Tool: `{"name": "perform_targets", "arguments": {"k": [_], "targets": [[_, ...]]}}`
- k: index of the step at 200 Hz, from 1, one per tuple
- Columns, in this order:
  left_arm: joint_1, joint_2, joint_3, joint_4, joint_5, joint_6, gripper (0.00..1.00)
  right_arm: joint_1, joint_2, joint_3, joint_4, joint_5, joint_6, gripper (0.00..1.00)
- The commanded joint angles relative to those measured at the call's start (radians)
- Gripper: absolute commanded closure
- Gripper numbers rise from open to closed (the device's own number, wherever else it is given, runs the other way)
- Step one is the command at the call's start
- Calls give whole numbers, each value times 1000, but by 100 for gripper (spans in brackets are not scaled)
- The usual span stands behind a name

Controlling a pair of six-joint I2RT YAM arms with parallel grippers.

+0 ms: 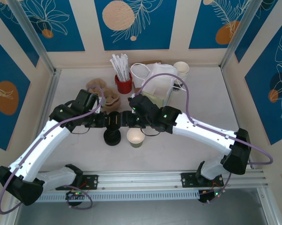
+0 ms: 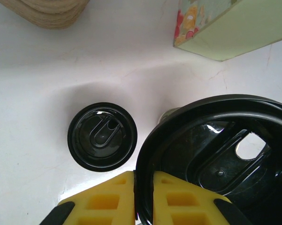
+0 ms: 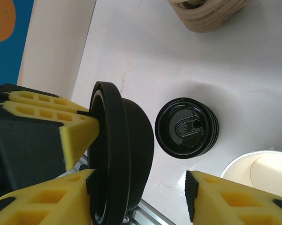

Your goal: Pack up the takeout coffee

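Left gripper (image 2: 143, 177): clamped on the rim of a loose black lid (image 2: 216, 159), which it held up off the table
Right gripper (image 3: 141, 185): jaws apart on either side of that lid, one finger well clear of it, gripping nothing
Takeout coffee (image 1: 135, 137): stood upright on the white table (image 1: 187, 145), just in front of the two grippers, mouth uncovered, just beside the stack of lids (image 1: 112, 137)
Done: one lid was off the table and in hand
Left: the lid had to be pressed onto the takeout coffee, which then had to go to the pale green box (image 2: 230, 33) behind, probably the packing place
Progress: early, as I judged it; nothing was packed yet
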Motion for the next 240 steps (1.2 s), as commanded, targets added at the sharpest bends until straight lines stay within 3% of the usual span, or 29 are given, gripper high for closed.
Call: {"name": "perform_targets", "arguments": {"k": [1, 84, 146, 184, 203, 240], "targets": [[-13, -18, 41, -13, 29, -17, 87, 5, 9, 41, 9, -20, -10, 48], [-13, -32, 36, 6, 64, -25, 87, -8, 36, 62, 7, -40, 3, 63], [-14, -47, 58, 5, 72, -22, 87, -21, 27, 68, 8, -54, 21, 90], [-14, -100, 96, 24, 87, 4, 61, -42, -1, 40, 4, -53, 40, 99], [-13, -139, 114, 35, 69, 37, 44, -77, 0, 30, -11, -121, 56, 100], [-13, -190, 139, 48, 58, 171, 40, -100, -24, 34, -79, -171, 64, 100]]}}
